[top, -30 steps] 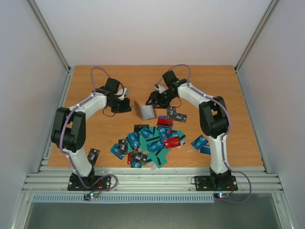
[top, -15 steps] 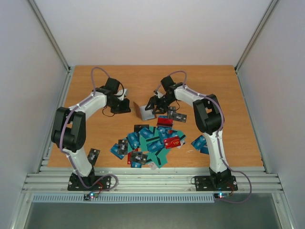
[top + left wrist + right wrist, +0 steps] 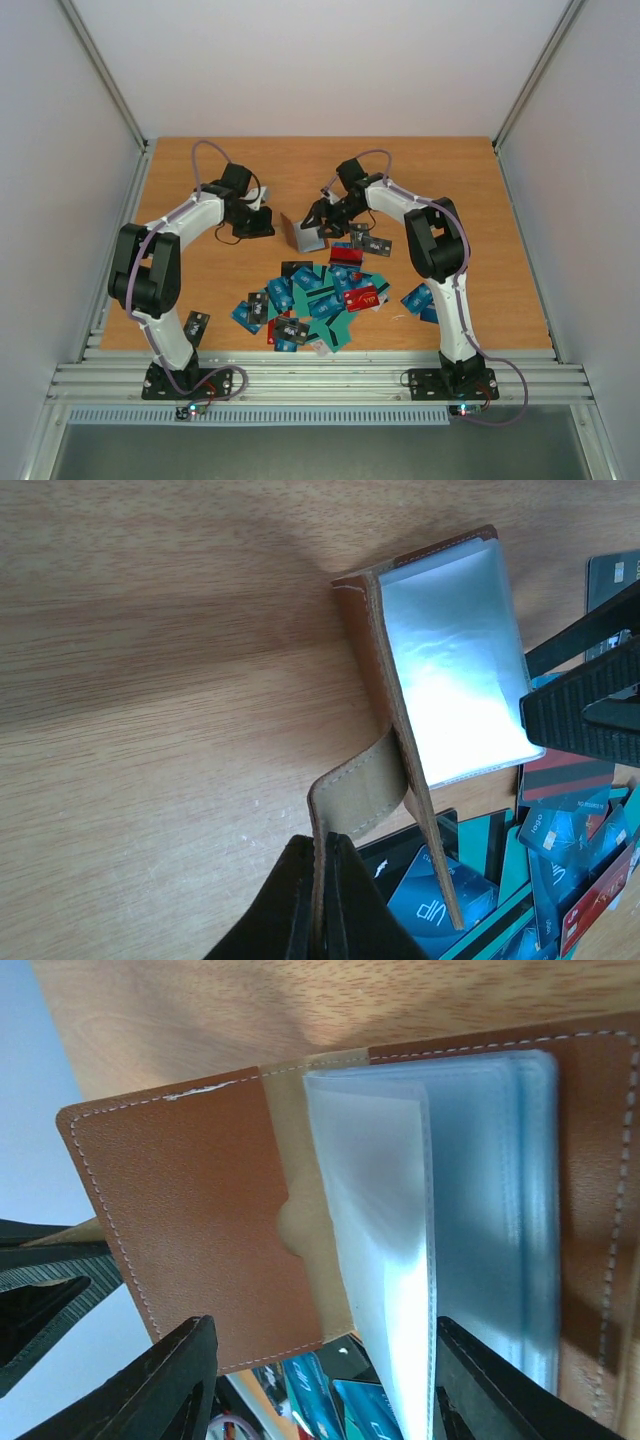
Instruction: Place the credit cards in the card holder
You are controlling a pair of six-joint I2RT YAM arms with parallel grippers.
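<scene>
Wood-grain table (image 3: 215,285) inside a white-walled enclosure (image 3: 300,60). Tally: two arms, one card holder, one heap of credit cards.

Card holder (image 3: 305,233) — count 1 — lies open on its back cover, front cover held up, at mid-table, between the two grippers and just beyond the heap. Brown leather-like cover with pale stitching and tan lining. Inside is a fanned stack of clear glossy sleeves (image 3: 480,1210). Sleeve count not readable, since the edges blur together.

Left gripper (image 3: 322,858): fingers pressed together on the holder's tan strap (image 3: 355,790), which curves from the cover down to the tips. Only the fingertips are in its wrist view.

Right gripper (image 3: 320,1332): fingers spread wide, one to either side of the sleeves. Cannot tell whether they touch the holder. Their lower parts are cut off by the frame.

Credit cards (image 3: 320,295): thin rectangles lying flat and overlapping, on the side nearer the arm bases. More than twenty — exact count not possible because of the overlap. Mostly blue and teal, a few red, some black. One dark card (image 3: 197,323) lies apart beside the left arm. Two blue cards (image 3: 420,298) lie by the right arm, partly hidden behind it.
</scene>
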